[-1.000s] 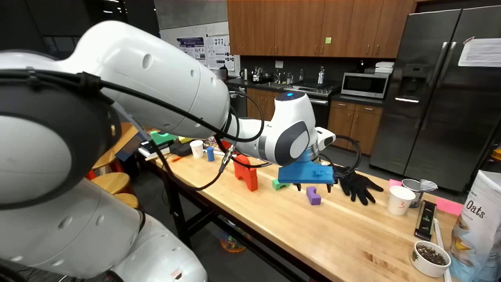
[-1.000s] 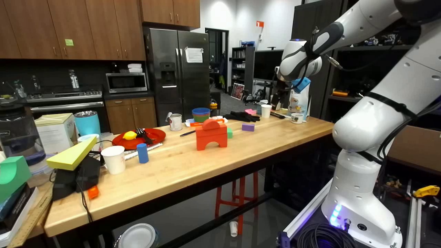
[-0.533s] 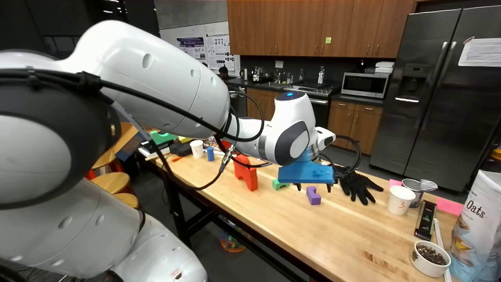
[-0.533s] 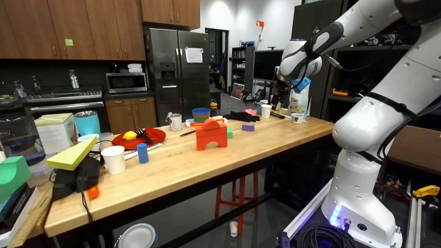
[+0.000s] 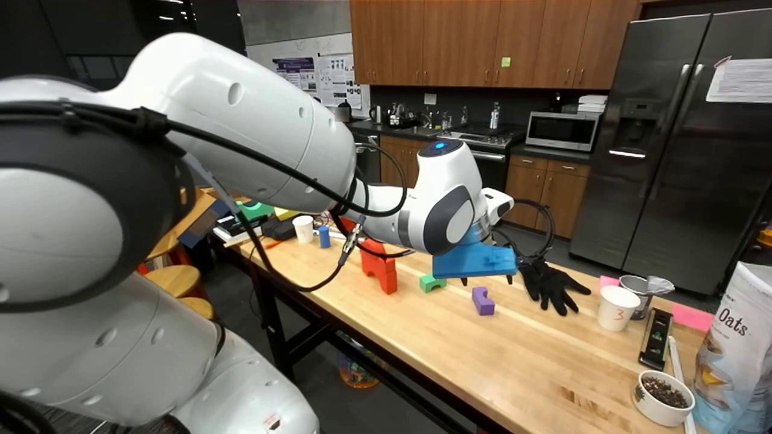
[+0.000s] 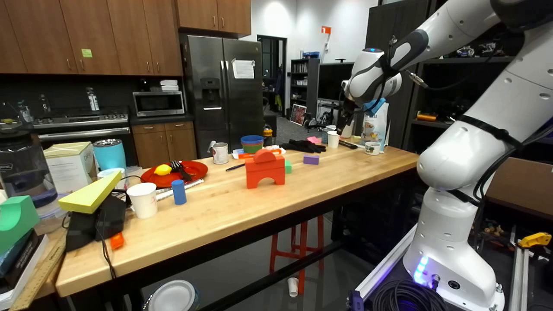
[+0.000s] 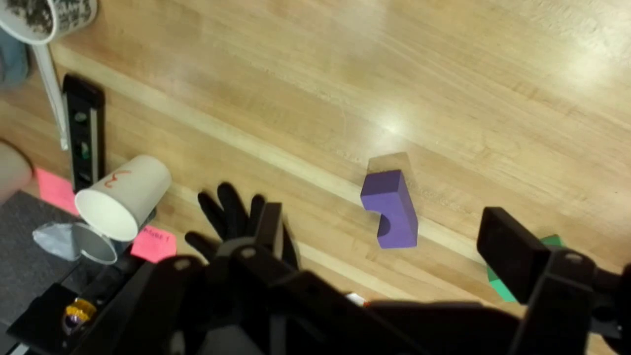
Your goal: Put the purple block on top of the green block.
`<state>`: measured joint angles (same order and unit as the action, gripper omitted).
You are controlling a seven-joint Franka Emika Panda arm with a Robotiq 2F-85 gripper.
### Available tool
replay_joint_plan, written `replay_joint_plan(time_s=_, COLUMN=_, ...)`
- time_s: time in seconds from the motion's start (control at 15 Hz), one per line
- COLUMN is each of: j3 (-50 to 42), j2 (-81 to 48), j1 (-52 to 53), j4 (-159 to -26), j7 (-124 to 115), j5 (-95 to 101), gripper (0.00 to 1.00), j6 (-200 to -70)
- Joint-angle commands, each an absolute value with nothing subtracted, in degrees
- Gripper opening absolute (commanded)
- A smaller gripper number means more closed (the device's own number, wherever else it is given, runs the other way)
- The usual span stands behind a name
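Gripper shifts a touch, jaws wide, nothing held; purple block below, framed between its fingers from the wrist, green block peeking behind one!

The white arm has grey joint panels, black cables and a blue, perhaps plastic, bracket.

The tabletop is grained wood, smooth and satin-finished — bright reflections lie across its surface — while the purple block and the green block look smooth and matt. The black glove shows as dull, soft cloth, and the cup marked 3 looks like matt paper. The robot arm appears hard and glossy, the refrigerator dark metal with a low sheen, and the red plate seemingly shiny plastic.
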<state>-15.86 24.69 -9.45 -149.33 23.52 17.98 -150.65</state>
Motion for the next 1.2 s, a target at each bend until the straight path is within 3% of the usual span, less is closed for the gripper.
replay_joint_plan(time_s=0.0, j3=-15.81, j2=20.93, j1=-9.48, j4=-148.72, j7=28.08, j5=20.60, gripper=1.00, j6=-160.07)
replay_joint_plan(time_s=1.13, j3=-28.18, j2=7.24, j1=4.76, j4=-151.57, j7=48.48, j5=8.61, gripper=1.00, j6=-185.23)
